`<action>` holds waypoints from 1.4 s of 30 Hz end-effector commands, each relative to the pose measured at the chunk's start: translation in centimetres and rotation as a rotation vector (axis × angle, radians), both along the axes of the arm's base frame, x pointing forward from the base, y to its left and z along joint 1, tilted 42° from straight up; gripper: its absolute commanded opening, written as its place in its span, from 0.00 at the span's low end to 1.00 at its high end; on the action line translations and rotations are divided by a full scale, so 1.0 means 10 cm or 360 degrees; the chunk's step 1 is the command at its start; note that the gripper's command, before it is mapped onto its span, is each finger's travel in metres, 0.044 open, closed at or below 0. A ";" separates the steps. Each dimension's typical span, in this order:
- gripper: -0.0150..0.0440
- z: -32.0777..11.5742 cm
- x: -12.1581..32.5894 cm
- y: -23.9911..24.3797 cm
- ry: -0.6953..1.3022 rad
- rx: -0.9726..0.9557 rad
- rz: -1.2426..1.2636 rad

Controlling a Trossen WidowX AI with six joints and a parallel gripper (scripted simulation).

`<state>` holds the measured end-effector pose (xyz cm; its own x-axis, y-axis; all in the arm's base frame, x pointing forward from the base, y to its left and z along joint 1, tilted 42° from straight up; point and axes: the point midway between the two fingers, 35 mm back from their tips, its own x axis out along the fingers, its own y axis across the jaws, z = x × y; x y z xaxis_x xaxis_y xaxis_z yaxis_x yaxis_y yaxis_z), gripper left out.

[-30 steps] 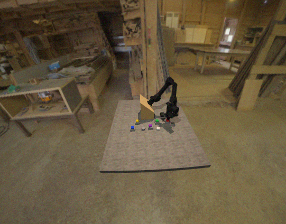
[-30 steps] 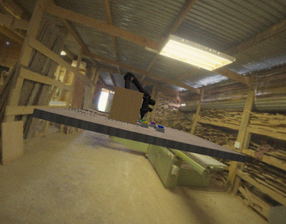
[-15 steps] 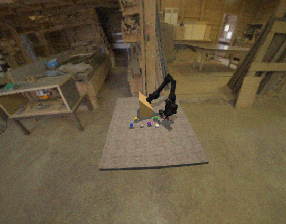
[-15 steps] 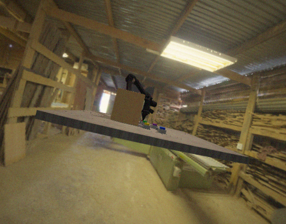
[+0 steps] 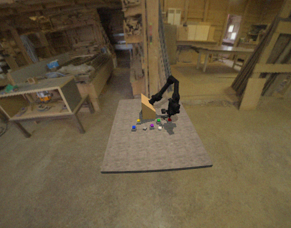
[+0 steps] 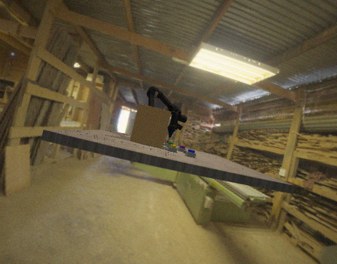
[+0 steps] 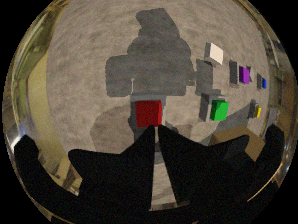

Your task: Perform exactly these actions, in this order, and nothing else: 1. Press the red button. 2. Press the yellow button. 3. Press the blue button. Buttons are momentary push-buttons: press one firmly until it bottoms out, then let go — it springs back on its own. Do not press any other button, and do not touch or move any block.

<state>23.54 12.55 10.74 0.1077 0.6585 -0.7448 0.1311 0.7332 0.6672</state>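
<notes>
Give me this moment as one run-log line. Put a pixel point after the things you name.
gripper (image 5: 169, 116) (image 6: 170, 136) (image 7: 156, 128): shut, fingertips at red button (image 5: 169, 120) (image 7: 149, 113) | contact: cannot tell | yellow button (image 5: 139, 120) (image 6: 173, 146) (image 7: 258, 111), blue button (image 5: 134, 127) (image 6: 191, 151) (image 7: 264, 83): gripper away from both

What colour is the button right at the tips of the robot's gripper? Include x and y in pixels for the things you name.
The button (image 5: 169, 120) (image 7: 149, 113) is red, clearest in the wrist view.

Red button (image 5: 169, 120) (image 7: 148, 113) nearest the black gripper (image 5: 169, 116) (image 6: 170, 136) (image 7: 156, 128); green (image 5: 158, 120) (image 7: 219, 110), purple (image 5: 151, 125) (image 6: 182, 147) (image 7: 244, 75), yellow (image 5: 139, 120) (image 6: 173, 146) (image 7: 258, 111) and blue (image 5: 133, 127) (image 6: 191, 151) (image 7: 264, 83) farther off, on mottled grey-brown.
</notes>
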 end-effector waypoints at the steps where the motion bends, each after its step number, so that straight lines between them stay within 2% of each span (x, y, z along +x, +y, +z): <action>1: 0.29 0.35 -0.03 -0.28 -0.0035 0.0006 -0.0006; 10: 0.29 0.37 0.00 -0.43 -0.0037 -0.0011 -0.0014; 15: 0.29 -0.12 0.29 -1.11 -0.0030 -0.0123 -0.0046; 20: 0.29 -0.60 0.30 -1.76 -0.0006 -0.0169 -0.0049; 25: 0.29 -1.11 0.07 -2.34 0.0012 -0.0155 -0.0035; 31: 0.29 -1.73 -0.44 -2.82 -0.0009 -0.0066 -0.0012; 33: 0.29 -1.87 -0.59 -2.89 -0.0025 -0.0034 -0.0007; 39: 0.29 -1.92 -0.61 -2.88 -0.0028 -0.0030 -0.0007; 42: 0.29 -2.26 -0.54 -2.59 -0.0030 -0.0028 -0.0007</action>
<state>18.10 -16.31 -8.89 0.1418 0.6170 -0.7741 0.1203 0.7654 0.6322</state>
